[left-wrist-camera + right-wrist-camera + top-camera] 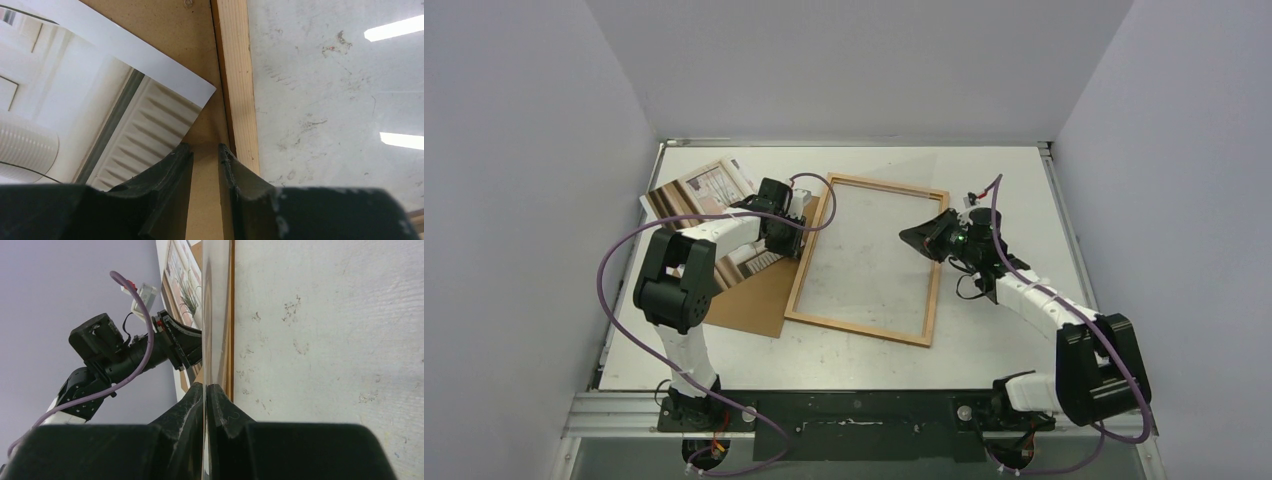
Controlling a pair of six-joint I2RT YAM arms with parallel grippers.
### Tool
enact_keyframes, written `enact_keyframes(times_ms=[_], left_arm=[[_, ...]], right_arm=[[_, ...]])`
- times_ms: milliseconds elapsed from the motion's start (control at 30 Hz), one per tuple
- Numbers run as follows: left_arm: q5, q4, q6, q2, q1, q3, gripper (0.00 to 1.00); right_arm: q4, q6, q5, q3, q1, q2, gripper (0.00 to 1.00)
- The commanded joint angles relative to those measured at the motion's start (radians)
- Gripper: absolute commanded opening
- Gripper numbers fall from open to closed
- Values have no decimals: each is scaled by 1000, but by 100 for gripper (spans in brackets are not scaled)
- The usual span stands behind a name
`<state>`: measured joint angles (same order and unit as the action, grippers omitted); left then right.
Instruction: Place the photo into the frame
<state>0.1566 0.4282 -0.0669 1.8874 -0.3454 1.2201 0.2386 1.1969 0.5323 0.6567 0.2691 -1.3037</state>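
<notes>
Early in the job: getting the frame (856, 330) ready, with the photo (709, 185) not in yet. Frame lying flat in the middle of the table (1004, 190). Photo off to the left of it, partly on top of the brown backing board (754, 298), near the frame's left side but not inside. Right gripper (205, 386) pinched tight on the edge of a thin clear sheet (217, 315) by the frame's right side, maybe tipped up a bit, hard to tell. Left gripper (202, 150) down low over the backing board, just beside the wooden edge, fingers only a little way apart with nothing between them. Photo's white corner close by, not touched. Next, most likely: hold the clear sheet safe and out of the way, then slide the left fingers over to the photo's edge and pinch it. Calls for a soft, careful grab, paper being so flat and bendy. After that, a lift across and a straight landing inside the frame.
</notes>
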Motion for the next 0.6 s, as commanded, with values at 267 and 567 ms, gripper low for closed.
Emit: enact_keyframes(times_ms=[267,567], left_arm=[[17,-5,-14,35,-13,17,24],[19,-3,-15,42,-19,26,23]], right_arm=[[65,-104,53,41,8,-77,5],[-3,-226,38,68,7,-96,5]])
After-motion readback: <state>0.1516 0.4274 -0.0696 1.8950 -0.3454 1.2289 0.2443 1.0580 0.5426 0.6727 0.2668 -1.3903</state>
